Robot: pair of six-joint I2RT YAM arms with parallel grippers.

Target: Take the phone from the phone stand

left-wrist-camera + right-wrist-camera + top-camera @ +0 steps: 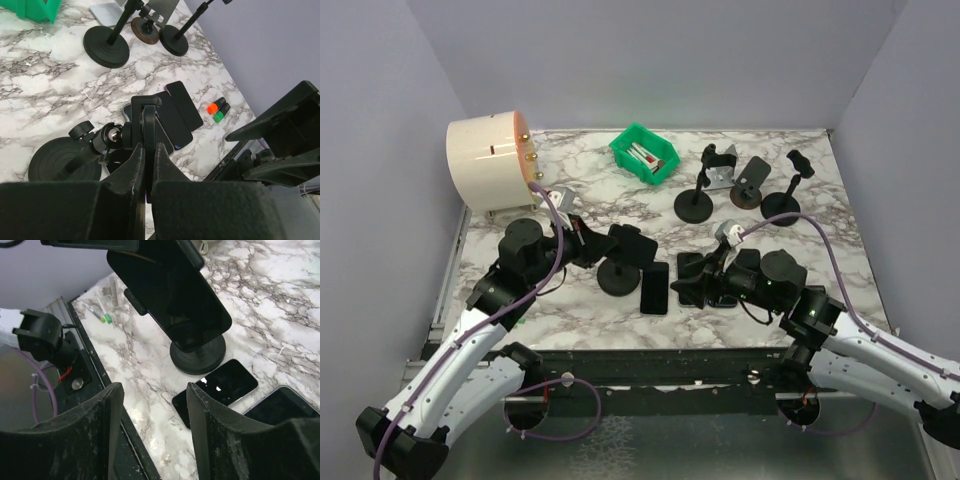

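L gripper [148, 157]: jaws narrow, pinching phone [149, 122] by its edge. Phone sits upright in stand [620, 277] clamp, mid-table. R gripper [154, 395]: jaws wide, holding nothing, raised above mid-table, facing stand. Loose phones [655, 287] lie flat just right of stand base. Bare marble left & behind.

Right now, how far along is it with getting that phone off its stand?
Done: the left fingers are shut on the phone. In hand: that grip, with the phone still clamped in its stand. Left: pulling it free and setting it down. The right fingers hang open, holding nothing.
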